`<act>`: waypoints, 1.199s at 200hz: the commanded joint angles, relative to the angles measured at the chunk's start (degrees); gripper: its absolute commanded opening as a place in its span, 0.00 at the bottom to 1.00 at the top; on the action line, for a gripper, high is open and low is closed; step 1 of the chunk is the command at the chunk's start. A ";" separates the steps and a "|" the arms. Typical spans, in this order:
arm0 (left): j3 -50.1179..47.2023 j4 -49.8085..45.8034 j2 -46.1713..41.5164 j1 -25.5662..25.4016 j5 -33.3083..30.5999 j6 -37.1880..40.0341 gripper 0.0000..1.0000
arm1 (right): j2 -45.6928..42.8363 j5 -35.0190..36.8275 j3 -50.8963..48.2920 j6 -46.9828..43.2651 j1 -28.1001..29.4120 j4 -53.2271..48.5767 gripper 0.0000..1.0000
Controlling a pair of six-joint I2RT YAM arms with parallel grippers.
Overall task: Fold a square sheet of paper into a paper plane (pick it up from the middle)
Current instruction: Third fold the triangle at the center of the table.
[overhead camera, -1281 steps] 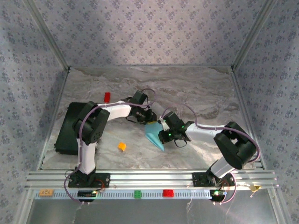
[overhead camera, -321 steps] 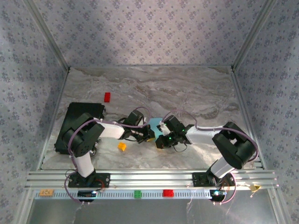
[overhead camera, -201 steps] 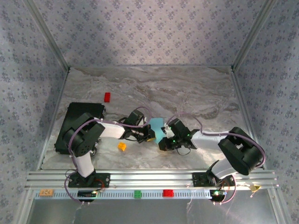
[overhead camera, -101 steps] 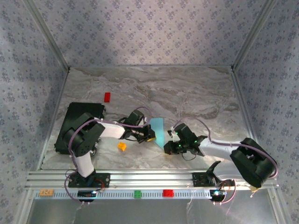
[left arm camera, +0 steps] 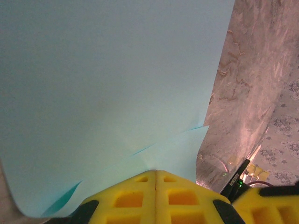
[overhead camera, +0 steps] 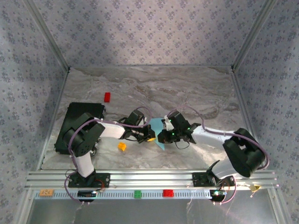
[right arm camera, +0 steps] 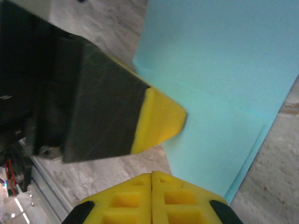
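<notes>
A: Overhead, left to right. What sits out at 9 o'clock on the table [overhead camera: 187, 88]?

B: A black slab [overhead camera: 78, 127] by the left edge. There's a red block [overhead camera: 107, 96] beyond it at 10 and an orange block [overhead camera: 122, 146] at 7 of centre. None are in play, and all sit apart from the paper [overhead camera: 156, 124].

A: And the left gripper [overhead camera: 148, 136]?

B: It's just at 6 of centre, reaching in from the paper's 9 o'clock side. The jaws are fully closed with the yellow pads meeting. In its wrist view the paper fans out from between the tips. I read that as a pinch on the edge, an anchor so the thin sheet cannot slide.

A: The paper itself?

B: Light blue, already creased, with overlapping layers. It sits between the two grippers, just at 5 of centre.

A: The right gripper [overhead camera: 163, 136]?

B: It comes in from 3 o'clock, jaws pressed together too. The paper runs right up to its tips, but I cannot tell whether any is caught between them. Closed tips make a blunt edge, likely for pressing a crease against the left hold. The risk is tearing if it pushes crosswise.
</notes>
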 commanded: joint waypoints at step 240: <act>3.20 -10.04 1.13 0.57 -4.14 5.40 0.00 | 5.05 6.44 -6.04 3.25 -2.83 -4.30 0.00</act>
